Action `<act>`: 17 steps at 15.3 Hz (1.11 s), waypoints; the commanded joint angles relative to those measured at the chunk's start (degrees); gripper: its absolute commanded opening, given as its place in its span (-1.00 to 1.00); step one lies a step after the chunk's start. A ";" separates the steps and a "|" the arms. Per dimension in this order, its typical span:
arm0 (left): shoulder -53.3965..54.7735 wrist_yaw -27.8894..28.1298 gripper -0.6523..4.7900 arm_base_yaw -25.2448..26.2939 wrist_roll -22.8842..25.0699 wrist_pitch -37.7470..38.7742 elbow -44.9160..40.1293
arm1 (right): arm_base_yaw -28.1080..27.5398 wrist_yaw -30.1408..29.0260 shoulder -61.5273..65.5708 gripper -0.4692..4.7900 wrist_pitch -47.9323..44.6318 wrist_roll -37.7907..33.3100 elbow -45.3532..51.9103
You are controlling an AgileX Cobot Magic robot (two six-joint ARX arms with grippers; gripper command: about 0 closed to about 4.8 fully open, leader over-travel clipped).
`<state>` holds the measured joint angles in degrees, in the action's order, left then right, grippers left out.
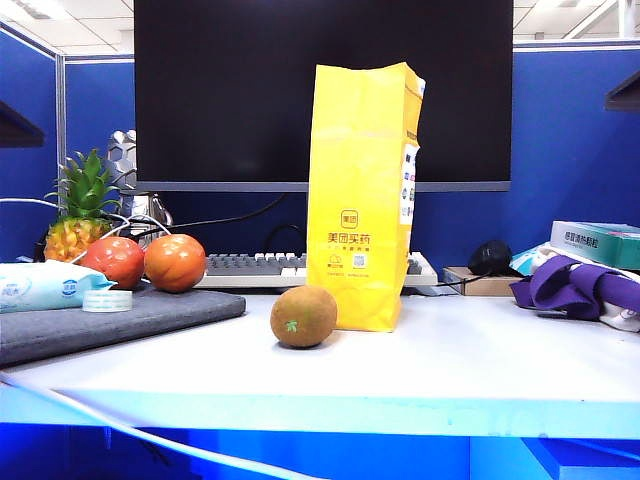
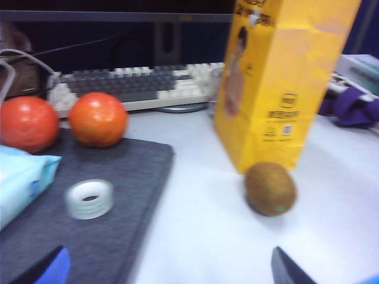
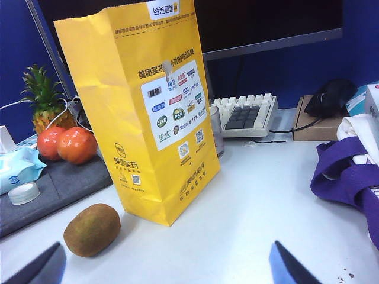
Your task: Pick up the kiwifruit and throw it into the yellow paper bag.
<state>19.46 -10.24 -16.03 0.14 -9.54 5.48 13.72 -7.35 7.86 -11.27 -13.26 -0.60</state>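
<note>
The kiwifruit (image 1: pixel 303 316) lies on the white desk (image 1: pixel 460 350), just beside the lower left corner of the upright yellow paper bag (image 1: pixel 362 195), free of any grip. The left gripper (image 2: pixel 169 266) hangs back from the fruit with fingers spread wide; the right gripper (image 3: pixel 166 266) likewise shows its fingers well apart. The left should probably descend squarely over the fruit, straddle its narrow width, and avoid nudging the bag.
</note>
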 commanded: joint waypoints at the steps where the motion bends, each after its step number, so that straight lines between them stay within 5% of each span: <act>1: -0.04 -3.08 1.00 0.07 -0.20 -3.91 0.13 | 0.00 -0.22 0.00 1.00 -1.05 -0.22 0.44; 5: -0.04 -3.13 1.00 0.02 -2.75 -4.44 0.17 | 0.00 -0.22 0.00 1.00 -1.03 -0.22 0.44; 8: 5.01 -9.94 1.00 -0.48 -7.37 -3.52 8.11 | 0.04 -0.46 0.00 1.00 -6.40 -1.60 0.42; 13: 25.40 -10.45 1.00 -0.48 4.42 7.76 29.57 | -0.02 2.12 0.09 1.00 -20.35 -1.25 -0.83; 17: 39.93 -10.19 1.00 -0.55 6.73 11.58 40.76 | -0.20 6.32 6.27 1.00 -10.36 4.39 -9.92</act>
<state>57.10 -20.29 -16.47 6.48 0.10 44.27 13.56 -2.07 11.64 -24.40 -10.46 -8.75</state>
